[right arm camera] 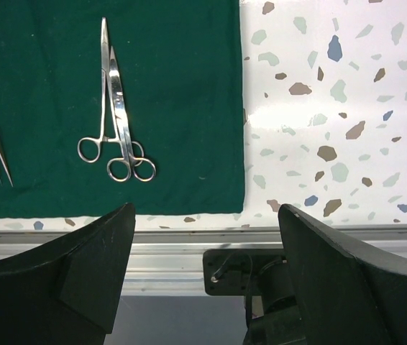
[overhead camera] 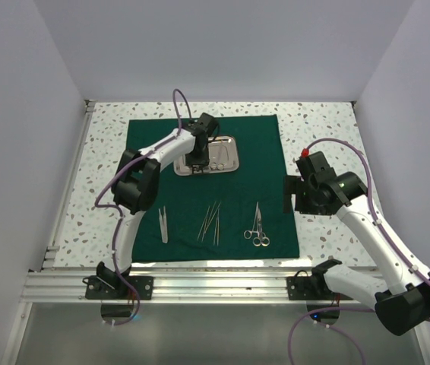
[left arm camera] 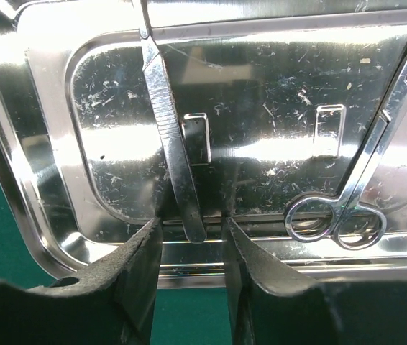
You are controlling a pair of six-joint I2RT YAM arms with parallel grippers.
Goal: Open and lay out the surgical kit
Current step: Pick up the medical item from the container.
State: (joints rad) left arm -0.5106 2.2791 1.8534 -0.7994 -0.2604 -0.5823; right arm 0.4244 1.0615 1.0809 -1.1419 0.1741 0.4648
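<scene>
A white tabletop flecked with grey, brown and blue chips (right arm camera: 347, 86) lies below the right gripper (right arm camera: 205, 212), with a bright glare patch (right arm camera: 290, 118) on it. 3 plain pale walls (overhead camera: 222, 46) rise beyond the left gripper (left arm camera: 191, 224). A silver aluminium rail (overhead camera: 222, 285) runs nearer than both.

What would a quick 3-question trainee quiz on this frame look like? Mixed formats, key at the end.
1. True or false: the steel tray is empty.
2. Which arm's gripper is over the tray? A) left B) right C) both
3. Fill in: the right gripper has its jaws ___.

Key:
1. False. It holds ring-handled scissors and a ridged flat instrument.
2. A. The left gripper has a finger on either side of that instrument.
3. Open. It is near the right edge of the green cloth.
</scene>
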